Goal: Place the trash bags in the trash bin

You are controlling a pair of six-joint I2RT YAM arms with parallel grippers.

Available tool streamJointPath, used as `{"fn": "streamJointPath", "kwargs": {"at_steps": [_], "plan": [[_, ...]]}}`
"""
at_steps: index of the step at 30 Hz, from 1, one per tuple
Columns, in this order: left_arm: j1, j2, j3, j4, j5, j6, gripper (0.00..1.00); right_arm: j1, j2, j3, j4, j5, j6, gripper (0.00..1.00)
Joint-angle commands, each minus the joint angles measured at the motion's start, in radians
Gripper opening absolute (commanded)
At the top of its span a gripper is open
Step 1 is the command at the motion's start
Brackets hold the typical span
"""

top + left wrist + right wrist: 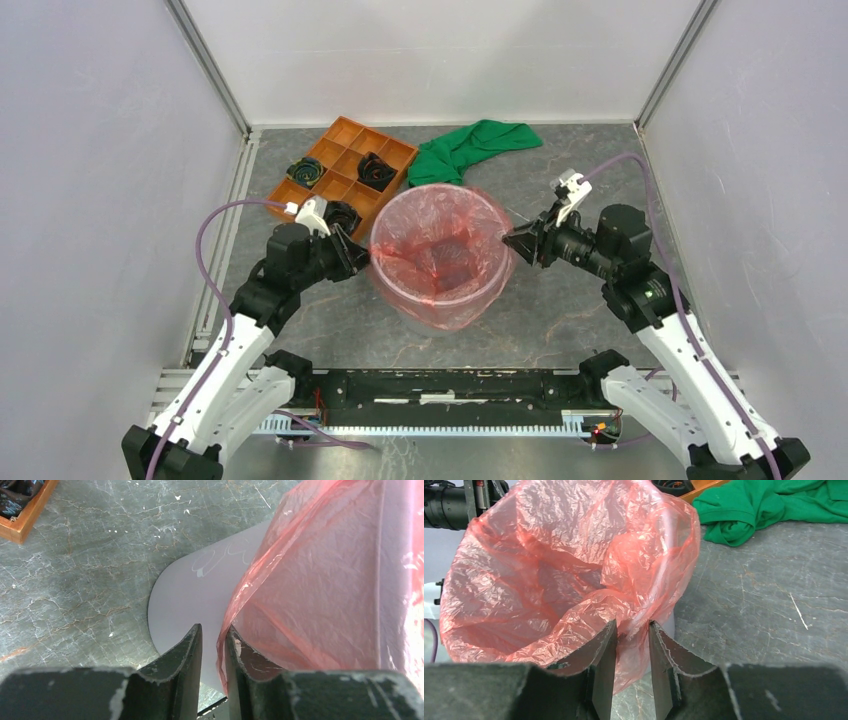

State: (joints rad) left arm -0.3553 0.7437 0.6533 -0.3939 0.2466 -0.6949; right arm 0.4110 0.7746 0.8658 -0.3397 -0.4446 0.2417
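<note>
- Pink film fills the nearest view. The right gripper (633, 627) has its jaws drawn narrow, and a fold of the trash bag (549, 570) stands in the slot between them, at the bag's right-hand edge. I cannot tell whether the fold is truly clamped or only straddled.
- Opposite it, the left gripper (212, 632) also stands narrow, at the left flank of the trash bin (190, 595). The bag's hem hangs against the inner face of one finger, and bare white bin wall shows through the gap. I cannot confirm a grip there either.
- One gripper on each side suits thin, crinkly plastic. My reading is that each wants a hem, so the mouth can be spread and drawn down over the rim evenly; a single pull would likely collapse it.
- Between them the bag sits inside the bin as a liner, its mouth open upward and its edge draped outside the rim. The task looks close to done, with only the hem left to seat.
- The bin stands on the grey stone-patterned table (580, 310), midway between the arms and within reach of both.
- Farther back, behind the left gripper, lies an orange tray (347, 137) with dark coiled items (305, 172) in some compartments. Beside it is a green cloth (470, 148). Neither belongs to this job.
</note>
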Motion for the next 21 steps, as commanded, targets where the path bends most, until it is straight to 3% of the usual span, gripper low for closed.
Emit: {"fn": "streamJointPath", "kwargs": {"at_steps": [1,2,4,6,17,21], "plan": [[0.001,-0.006,0.006,0.029,0.028,-0.018,0.29,-0.001,-0.062,-0.027,-0.036,0.066,-0.025,0.35],[0.001,-0.01,0.008,0.028,0.027,-0.019,0.28,-0.001,-0.076,-0.033,-0.026,0.069,-0.023,0.35],[0.001,-0.013,0.014,0.027,0.027,-0.023,0.27,0.0,-0.09,-0.034,-0.014,0.073,-0.021,0.51],[0.001,-0.012,0.022,0.026,0.027,-0.022,0.26,-0.001,-0.087,-0.02,-0.017,0.075,-0.021,0.59],[0.002,-0.017,0.015,0.026,0.026,-0.034,0.17,-0.002,-0.057,-0.062,0.039,0.047,-0.013,0.54],[0.001,-0.009,-0.019,0.076,0.057,-0.078,0.14,0.0,-0.046,-0.098,0.069,0.054,0.003,0.38]]}}
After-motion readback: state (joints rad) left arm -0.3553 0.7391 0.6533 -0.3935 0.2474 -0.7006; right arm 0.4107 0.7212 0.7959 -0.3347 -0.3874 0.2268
